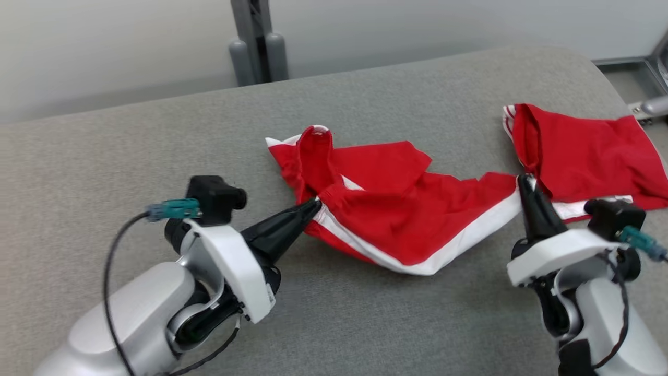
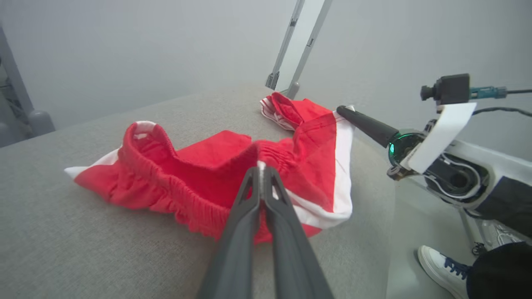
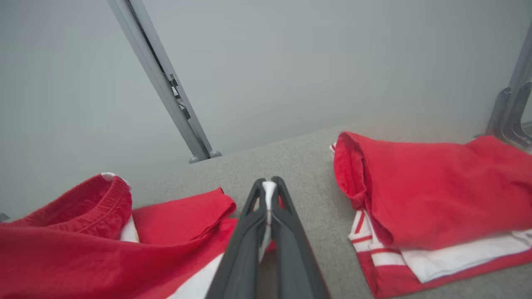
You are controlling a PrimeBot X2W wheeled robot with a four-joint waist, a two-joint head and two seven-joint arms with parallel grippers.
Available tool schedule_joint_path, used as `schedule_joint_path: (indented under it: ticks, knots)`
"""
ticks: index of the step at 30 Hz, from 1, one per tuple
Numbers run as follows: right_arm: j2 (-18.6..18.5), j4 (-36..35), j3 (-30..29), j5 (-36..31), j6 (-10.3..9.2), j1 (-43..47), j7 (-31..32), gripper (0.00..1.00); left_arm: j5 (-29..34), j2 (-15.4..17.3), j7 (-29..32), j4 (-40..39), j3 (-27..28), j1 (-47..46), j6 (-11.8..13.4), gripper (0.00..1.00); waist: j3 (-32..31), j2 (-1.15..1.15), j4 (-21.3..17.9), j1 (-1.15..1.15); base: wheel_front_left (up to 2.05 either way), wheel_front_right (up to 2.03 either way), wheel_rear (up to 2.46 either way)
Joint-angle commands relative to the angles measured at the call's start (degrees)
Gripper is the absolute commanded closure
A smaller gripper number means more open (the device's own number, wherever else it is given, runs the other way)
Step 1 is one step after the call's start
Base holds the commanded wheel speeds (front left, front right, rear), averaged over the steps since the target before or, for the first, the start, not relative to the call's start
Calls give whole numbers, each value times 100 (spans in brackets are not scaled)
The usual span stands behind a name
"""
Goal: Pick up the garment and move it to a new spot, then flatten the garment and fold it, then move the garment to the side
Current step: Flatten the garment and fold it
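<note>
Garment (image 1: 407,219): in the head view the red shorts with white side stripes lay crumpled near the middle of the grey table (image 1: 156,136), held between the two hands. The left hand (image 1: 315,204) had its fingers pressed together on the elastic waistband at the garment's left end. The right hand (image 1: 524,180) pinched the white-striped edge at the right end and held that corner a little off the table. Just beyond the right hand, a folded red piece (image 1: 589,151) lay flat near the table's right edge.

From the left wrist, the left hand (image 2: 261,166) was closed on a fold of the gathered waistband, with a sliver of white cloth showing between the fingertips. The garment (image 2: 187,174) sagged across the table (image 2: 83,241) toward the right hand (image 2: 343,110), which gripped the white stripe. The folded red piece (image 2: 286,110) sat behind that. A person's white shoe (image 2: 440,265) stood on the floor at the lower right.

From the right wrist, the right hand (image 3: 269,182) was clamped on white cloth that showed between its tips. The garment (image 3: 83,249) hung away to the left, while the folded red piece (image 3: 436,187) rested on the table (image 3: 307,166) to the right, apart from it.
</note>
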Motion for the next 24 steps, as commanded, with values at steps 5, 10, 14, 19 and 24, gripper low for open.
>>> schedule_joint_path:
  ticks: [5,10,14,19,24]
  knots:
    - [-174,-461,-154,57,1,-249,352,100,-1046,293,-455,-658,383,228,-8,100,-241,0,247,0,0,0,0]
    - [-202,-889,-260,243,1,-454,572,100,-1630,433,-1024,-980,777,329,-8,100,-347,0,318,0,0,0,0]
    - [-194,-1197,-416,376,1,-594,595,100,-1738,343,-1370,-1034,1115,442,-8,100,-433,0,341,0,0,0,0]
    - [-67,-1557,-658,508,1,-586,643,100,-1749,58,-1515,-989,1838,659,62,100,-542,0,372,0,0,0,0]
    - [45,-1886,-783,593,0,-441,597,100,-1397,-352,-1525,-1119,2497,911,325,100,-584,0,399,0,0,0,0]
